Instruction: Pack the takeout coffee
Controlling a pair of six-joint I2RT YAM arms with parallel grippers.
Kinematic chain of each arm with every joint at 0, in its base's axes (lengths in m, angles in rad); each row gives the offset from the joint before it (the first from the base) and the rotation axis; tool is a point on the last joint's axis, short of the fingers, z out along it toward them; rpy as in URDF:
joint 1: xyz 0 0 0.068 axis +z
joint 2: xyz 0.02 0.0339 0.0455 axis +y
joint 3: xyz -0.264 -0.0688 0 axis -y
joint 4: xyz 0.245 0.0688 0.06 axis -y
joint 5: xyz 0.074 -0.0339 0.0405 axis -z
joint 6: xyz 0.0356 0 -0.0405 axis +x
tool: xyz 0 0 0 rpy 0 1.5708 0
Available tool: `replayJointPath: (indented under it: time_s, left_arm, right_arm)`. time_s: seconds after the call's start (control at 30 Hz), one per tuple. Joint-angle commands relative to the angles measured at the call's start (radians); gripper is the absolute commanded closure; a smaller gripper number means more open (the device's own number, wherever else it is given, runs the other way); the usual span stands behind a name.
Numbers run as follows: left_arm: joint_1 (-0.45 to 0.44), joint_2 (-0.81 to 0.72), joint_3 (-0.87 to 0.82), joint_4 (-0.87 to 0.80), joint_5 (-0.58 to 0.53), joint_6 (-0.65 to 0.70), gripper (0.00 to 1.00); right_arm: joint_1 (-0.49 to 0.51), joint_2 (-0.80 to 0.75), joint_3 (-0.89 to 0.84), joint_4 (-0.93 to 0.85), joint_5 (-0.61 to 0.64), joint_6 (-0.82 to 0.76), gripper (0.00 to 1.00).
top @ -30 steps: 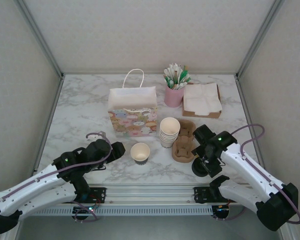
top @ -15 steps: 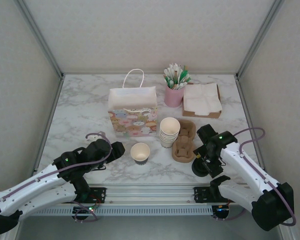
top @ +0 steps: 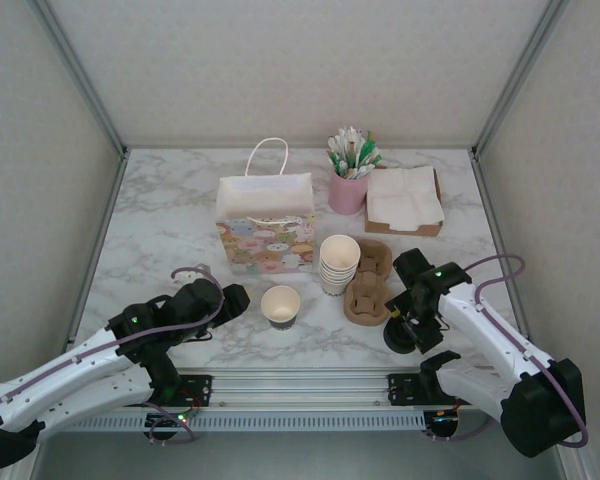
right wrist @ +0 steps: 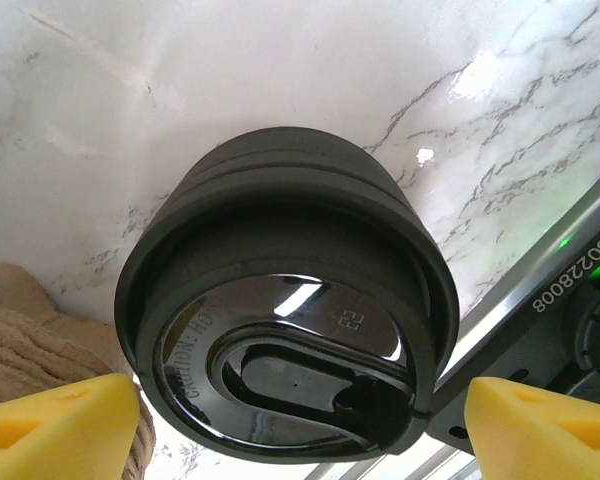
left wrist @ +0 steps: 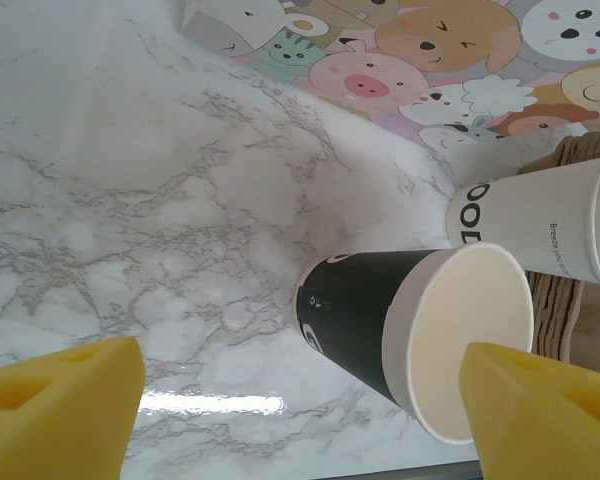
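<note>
Right hand (right wrist: 302,420) wide around black lid stack (right wrist: 280,250)

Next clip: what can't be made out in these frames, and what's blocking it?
Gift bag contents: top view, its own walls hide the inside.
Number of black lids: right wrist view looks straight down the stack; top view, right arm partly covers it.
Wording on the cup stack: left wrist view, it wraps out of sight.
Sticks in the pink cup: top view, too small.
</note>
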Motion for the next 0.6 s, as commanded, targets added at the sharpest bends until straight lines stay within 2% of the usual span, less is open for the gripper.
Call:
replayJointPath:
  time_s: [0.0, 0.2, 0.4, 0.57]
  left_arm:
    - [0.008, -0.002, -0.009, -0.021, -0.023, -0.024, 0.18]
    - [0.009, 0.001, -0.009, -0.018, -0.021, -0.026, 0.18]
    - [0.008, 0.002, -0.008, -0.018, -0.023, -0.026, 0.18]
    - [0.009, -0.001, -0.005, -0.022, -0.024, -0.024, 0.18]
  right_arm:
    - [-0.006, 0.006, -0.024, -0.004, 0.001, -0.003, 0.16]
    - [-0.008, 0.016, -0.033, 0.003, 0.005, -0.011, 0.15]
    - [-0.009, 0.005, -0.027, -0.006, 0.014, -0.014, 0.23]
    - [-0.019, 0.002, -0.012, -0.023, 0.029, -0.030, 0.23]
